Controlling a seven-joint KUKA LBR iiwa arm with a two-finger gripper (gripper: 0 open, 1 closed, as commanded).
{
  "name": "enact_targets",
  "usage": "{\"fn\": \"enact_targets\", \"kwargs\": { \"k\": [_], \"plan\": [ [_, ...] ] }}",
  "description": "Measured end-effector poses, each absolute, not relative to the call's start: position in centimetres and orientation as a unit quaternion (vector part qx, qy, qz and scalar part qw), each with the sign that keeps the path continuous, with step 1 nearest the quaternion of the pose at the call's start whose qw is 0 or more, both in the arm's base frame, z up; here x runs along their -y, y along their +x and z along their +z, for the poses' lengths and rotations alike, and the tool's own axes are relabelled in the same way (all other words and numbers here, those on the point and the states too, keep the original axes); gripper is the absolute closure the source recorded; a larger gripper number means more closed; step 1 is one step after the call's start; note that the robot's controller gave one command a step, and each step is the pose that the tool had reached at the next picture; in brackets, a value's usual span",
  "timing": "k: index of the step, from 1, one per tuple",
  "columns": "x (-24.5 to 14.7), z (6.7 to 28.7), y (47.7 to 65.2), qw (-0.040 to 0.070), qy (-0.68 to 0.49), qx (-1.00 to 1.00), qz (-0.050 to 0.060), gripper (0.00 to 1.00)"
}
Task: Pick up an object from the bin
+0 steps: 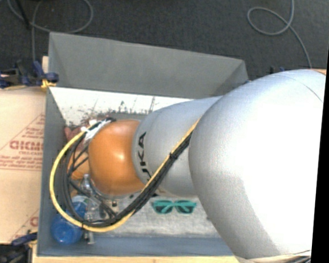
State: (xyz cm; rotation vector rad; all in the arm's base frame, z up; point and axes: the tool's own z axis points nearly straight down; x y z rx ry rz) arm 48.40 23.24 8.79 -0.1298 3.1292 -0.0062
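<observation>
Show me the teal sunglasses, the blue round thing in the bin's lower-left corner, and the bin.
teal sunglasses (162,206), camera view, on one lens.
blue round thing (63,232), camera view, on its middle.
bin (147,69), camera view, on its far wall.

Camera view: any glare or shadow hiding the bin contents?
Camera view: far bin floor brightly lit; soft sheen on the orange cover; the arm shadows the near-left corner around a blue round object; teal sunglasses sit in lighter shade.

In the bin (147,69), a ball (64,231) lies in the front-left corner, sunglasses (173,205) to its right, both beside the arm (208,160).
</observation>
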Motion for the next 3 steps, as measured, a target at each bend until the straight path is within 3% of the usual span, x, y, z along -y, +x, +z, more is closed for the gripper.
{"fn": "enact_targets", "kwargs": {
  "k": [1, 2, 3],
  "plan": [
    [-23.2, 8.8, 48.4, 0.005, -0.041, -0.999, -0.002, 1.00],
    [-22.9, 11.9, 49.2, 0.001, -0.026, -1.000, -0.001, 1.00],
    [-22.7, 17.7, 49.7, -0.002, -0.038, -0.999, -0.001, 1.00]
  ]
}}
